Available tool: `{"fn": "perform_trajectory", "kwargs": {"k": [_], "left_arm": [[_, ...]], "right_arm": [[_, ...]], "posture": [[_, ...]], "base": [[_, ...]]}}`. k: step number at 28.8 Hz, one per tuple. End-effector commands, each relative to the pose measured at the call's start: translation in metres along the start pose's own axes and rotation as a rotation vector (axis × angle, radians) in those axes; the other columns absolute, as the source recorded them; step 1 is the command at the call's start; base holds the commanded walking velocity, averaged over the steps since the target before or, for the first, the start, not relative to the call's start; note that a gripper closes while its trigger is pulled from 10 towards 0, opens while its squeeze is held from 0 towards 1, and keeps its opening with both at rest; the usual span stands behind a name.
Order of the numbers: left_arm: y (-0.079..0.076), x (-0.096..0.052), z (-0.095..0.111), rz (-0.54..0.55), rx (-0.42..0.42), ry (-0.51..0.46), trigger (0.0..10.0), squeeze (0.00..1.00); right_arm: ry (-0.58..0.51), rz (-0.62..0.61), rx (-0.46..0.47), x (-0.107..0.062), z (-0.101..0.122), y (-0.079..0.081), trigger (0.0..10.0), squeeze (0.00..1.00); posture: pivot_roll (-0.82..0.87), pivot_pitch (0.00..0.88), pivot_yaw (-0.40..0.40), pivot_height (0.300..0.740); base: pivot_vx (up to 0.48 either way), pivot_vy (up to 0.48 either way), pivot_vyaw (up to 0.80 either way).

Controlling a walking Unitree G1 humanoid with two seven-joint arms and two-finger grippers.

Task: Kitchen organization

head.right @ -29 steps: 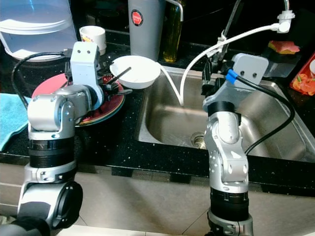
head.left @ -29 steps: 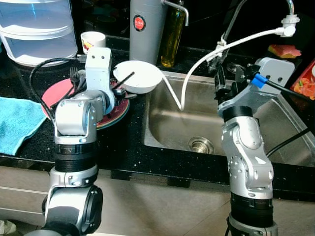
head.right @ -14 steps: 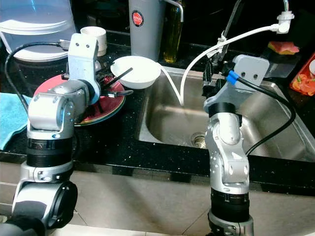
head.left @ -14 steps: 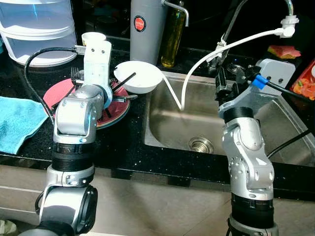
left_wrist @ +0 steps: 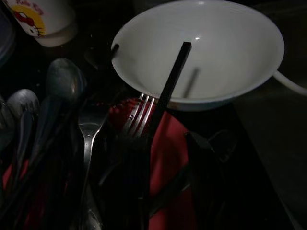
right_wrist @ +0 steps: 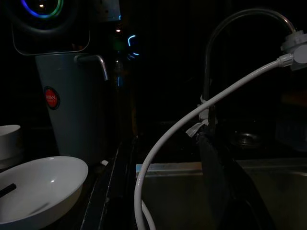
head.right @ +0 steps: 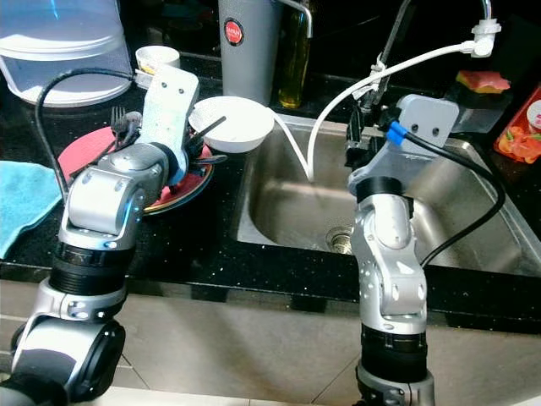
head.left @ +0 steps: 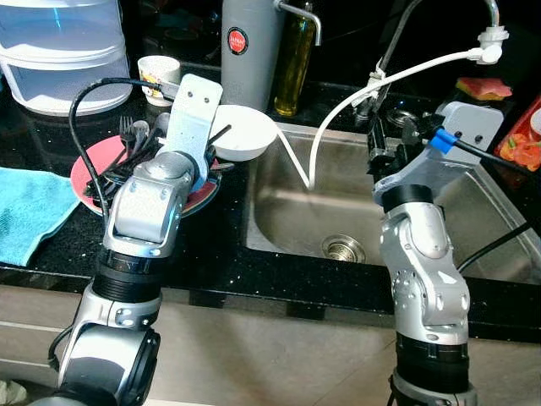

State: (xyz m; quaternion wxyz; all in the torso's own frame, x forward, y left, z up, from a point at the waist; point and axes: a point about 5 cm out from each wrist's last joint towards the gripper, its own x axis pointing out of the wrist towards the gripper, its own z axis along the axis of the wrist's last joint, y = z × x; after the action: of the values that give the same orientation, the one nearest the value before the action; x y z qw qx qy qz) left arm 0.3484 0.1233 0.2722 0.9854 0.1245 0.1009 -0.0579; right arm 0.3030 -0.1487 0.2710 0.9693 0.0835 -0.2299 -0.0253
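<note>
While left pincer [left_wrist: 144, 158] crowds cutlery-strewn red plate [head.left: 84, 165] — grip indiscernible — sink [head.left: 287, 211] lies open.

White bowl [head.left: 245, 133], red plate [head.left: 93, 161] — teal towel [head.left: 30, 211], steel-grey sink [head.left: 287, 211]

Head cameras look down over the sink [head.left: 338, 211]; both wrist cameras closely share the white bowl [left_wrist: 201, 57].

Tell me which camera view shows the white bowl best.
The left wrist view: the white bowl sits close and whole, its inside visible, a black stick leaning on its rim. Both eye views show it smaller, beside the sink, partly behind the left arm. The right wrist view catches it dimly at the edge.
</note>
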Motion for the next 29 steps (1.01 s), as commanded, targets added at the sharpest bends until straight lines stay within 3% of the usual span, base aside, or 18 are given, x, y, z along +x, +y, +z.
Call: {"fn": "perform_trajectory", "kwargs": {"k": [1, 9, 18, 19, 20, 21, 23, 24, 29], "left_arm": [[0.000, 0.001, -0.006, -0.005, 0.014, 0.033, 10.0, 0.00], [0.010, 0.005, -0.014, 0.074, 0.130, 0.044, 10.0, 0.00], [0.012, 0.005, -0.022, 0.057, 0.080, 0.104, 10.0, 0.00], [0.013, 0.005, -0.022, 0.057, 0.081, 0.105, 7.9, 0.00], [0.013, 0.005, -0.022, 0.058, 0.081, 0.105, 7.9, 0.00], [0.013, 0.005, -0.023, 0.057, 0.080, 0.105, 0.9, 0.00], [0.013, 0.005, -0.023, 0.057, 0.079, 0.105, 0.9, 0.00], [0.013, 0.005, -0.023, 0.060, 0.075, 0.105, 0.0, 0.00], [0.011, 0.005, -0.022, 0.060, 0.058, 0.097, 0.0, 0.00]], "right_arm": [[0.007, 0.000, 0.007, -0.002, 0.000, 0.000, 10.0, 0.00], [0.018, -0.003, 0.026, -0.006, -0.003, 0.004, 10.0, 0.00], [0.027, -0.012, 0.033, -0.009, -0.006, 0.004, 10.0, 0.00], [0.027, -0.011, 0.034, -0.009, -0.006, 0.004, 10.0, 0.00], [0.027, -0.010, 0.035, -0.009, -0.006, 0.004, 10.0, 0.00], [0.028, -0.009, 0.037, -0.009, -0.007, 0.005, 10.0, 0.00], [0.029, -0.008, 0.039, -0.009, -0.007, 0.005, 10.0, 0.00], [0.031, -0.005, 0.041, -0.009, -0.007, 0.006, 10.0, 0.00], [0.027, 0.006, 0.050, -0.007, -0.008, 0.009, 10.0, 0.00]], "posture": [[0.20, 0.019, -0.088, 0.740], [0.22, 0.031, -0.063, 0.740], [0.24, 0.034, -0.058, 0.740], [0.25, 0.034, -0.060, 0.740], [0.25, 0.034, -0.060, 0.740], [0.25, 0.033, -0.065, 0.740], [0.25, 0.033, -0.065, 0.740], [0.25, 0.034, -0.064, 0.740], [0.25, 0.023, -0.060, 0.740]], "base": [[0.000, 0.000, 0.00], [0.000, 0.000, 0.00], [0.000, 0.000, 0.00], [0.000, 0.000, 0.00], [0.000, 0.000, 0.00], [0.000, 0.000, 0.00], [0.000, 0.000, 0.00], [0.000, 0.000, 0.00], [0.000, 0.000, 0.00]]}}
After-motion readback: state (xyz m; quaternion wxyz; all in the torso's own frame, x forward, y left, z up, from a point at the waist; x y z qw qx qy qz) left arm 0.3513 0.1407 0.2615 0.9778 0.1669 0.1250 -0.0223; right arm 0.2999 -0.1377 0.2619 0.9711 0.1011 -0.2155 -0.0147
